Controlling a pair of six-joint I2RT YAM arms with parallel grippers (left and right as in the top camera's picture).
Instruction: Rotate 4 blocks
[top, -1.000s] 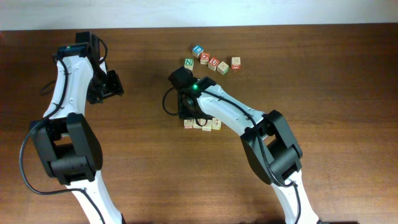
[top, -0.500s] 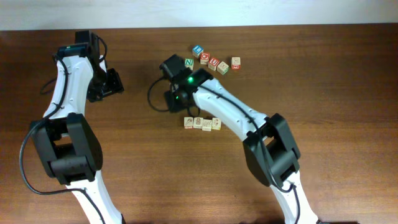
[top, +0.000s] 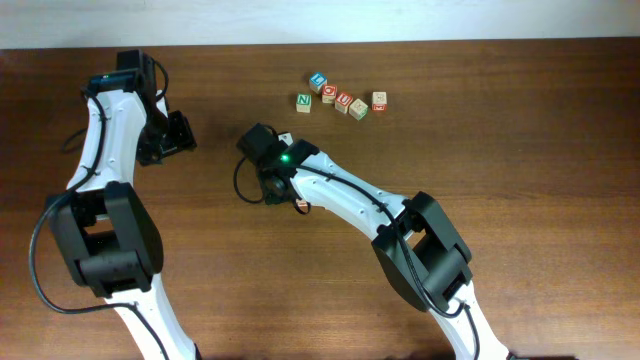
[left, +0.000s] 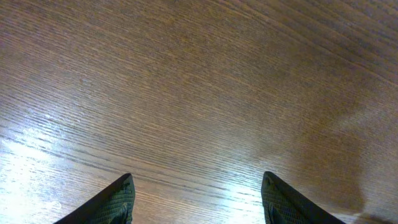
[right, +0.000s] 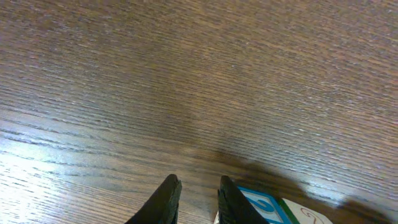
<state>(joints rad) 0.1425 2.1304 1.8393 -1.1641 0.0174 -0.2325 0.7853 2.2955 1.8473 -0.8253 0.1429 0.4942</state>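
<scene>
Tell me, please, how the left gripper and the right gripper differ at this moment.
The left gripper stands wide open; the right gripper leaves only a narrow gap. The left gripper has only bare table in front of it; the right gripper has a block close beside one finger. Both hold nothing.

The right gripper (right: 198, 200) has swung left, away from the row of small pale wooden cubes (top: 303, 206). They now lie just right of its fingertips, mostly hidden under its forearm.
</scene>
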